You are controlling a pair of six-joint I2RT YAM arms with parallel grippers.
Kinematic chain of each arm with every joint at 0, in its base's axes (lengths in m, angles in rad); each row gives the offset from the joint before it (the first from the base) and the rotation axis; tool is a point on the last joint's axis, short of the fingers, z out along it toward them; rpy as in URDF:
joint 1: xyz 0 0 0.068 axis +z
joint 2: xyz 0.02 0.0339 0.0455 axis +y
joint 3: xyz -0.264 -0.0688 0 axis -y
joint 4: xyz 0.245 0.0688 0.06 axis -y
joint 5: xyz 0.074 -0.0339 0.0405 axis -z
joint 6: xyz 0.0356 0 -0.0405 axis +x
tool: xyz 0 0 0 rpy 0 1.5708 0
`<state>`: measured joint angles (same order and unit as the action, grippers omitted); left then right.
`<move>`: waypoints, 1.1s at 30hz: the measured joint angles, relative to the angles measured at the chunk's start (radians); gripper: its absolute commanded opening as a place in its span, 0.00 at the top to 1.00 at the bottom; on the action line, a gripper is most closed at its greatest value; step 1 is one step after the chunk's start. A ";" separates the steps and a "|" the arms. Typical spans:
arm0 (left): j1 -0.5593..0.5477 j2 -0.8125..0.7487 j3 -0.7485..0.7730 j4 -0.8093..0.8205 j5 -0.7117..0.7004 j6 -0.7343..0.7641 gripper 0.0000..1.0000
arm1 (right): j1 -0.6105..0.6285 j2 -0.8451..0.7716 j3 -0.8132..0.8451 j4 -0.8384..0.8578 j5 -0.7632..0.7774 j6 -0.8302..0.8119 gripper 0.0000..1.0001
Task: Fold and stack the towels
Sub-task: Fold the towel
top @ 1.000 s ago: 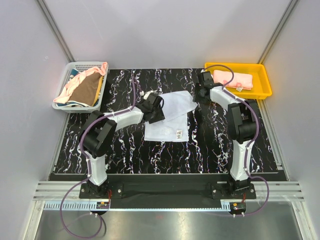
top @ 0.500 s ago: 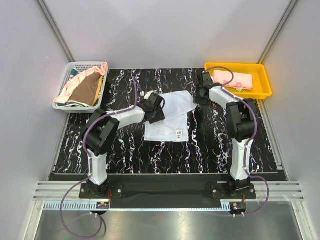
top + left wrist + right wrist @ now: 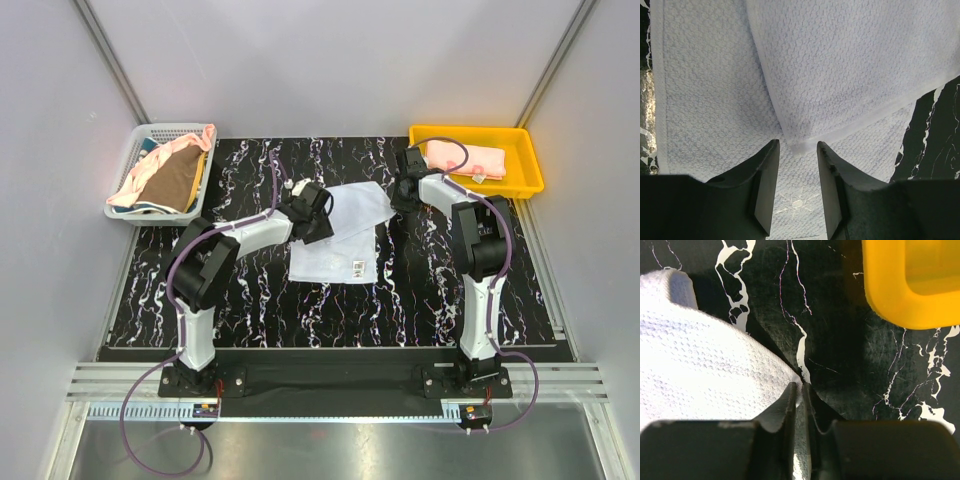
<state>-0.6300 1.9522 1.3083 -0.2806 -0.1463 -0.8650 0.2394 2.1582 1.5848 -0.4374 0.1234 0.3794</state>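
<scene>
1. Lying in the middle of the table (image 3: 420,290), the white towel (image 3: 338,240) is partly folded, with a flap doubled over its far half.
2. Left gripper (image 3: 797,146): jaws apart, straddling the flap's corner at the towel's left side, with the lower layer under the tips.
3. Right gripper (image 3: 799,389): jaws pressed together on the towel's right corner, near the tray (image 3: 880,290).
4. A pink towel (image 3: 468,160) lies in the tray at the far right corner. Other towels (image 3: 165,180) fill the basket (image 3: 128,160) at the far left corner.
</scene>
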 measured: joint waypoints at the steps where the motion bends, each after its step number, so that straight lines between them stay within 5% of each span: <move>1: -0.001 0.000 0.000 -0.003 0.000 0.000 0.60 | 0.000 0.000 -0.001 0.003 0.000 0.002 0.87; 33: -0.029 0.034 0.028 -0.029 0.000 -0.005 0.63 | -0.002 0.000 -0.003 0.008 -0.001 0.011 0.94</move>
<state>-0.6586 1.9858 1.3365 -0.3096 -0.1467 -0.8703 0.2379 2.1578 1.5814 -0.4294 0.1226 0.3908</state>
